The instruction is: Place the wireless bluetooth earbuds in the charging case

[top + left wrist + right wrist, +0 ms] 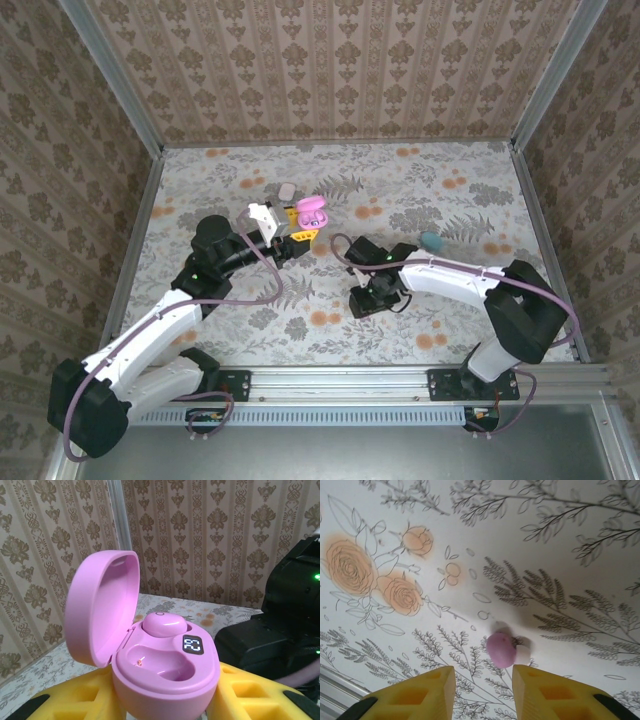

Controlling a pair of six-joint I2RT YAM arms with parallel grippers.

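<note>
My left gripper (165, 707) is shut on an open pink charging case (167, 672), its yellow fingers (75, 700) pressing on both sides of the base. The lid (102, 607) stands up on the left. One pink earbud (163, 625) sits in the far slot and the near slot (162, 662) is empty. A lit display (193, 645) glows on the case. From above, the case (311, 212) is held up near mid-table. A second pink earbud (501, 650) with a white tip lies on the tablecloth, just ahead of my open right gripper (482, 685).
A small white case (287, 190) lies beyond the pink one, and a teal case (431, 240) lies beyond the right arm (450, 275). The right arm's black body (280, 625) is close on the right of the held case. Patterned walls enclose the table.
</note>
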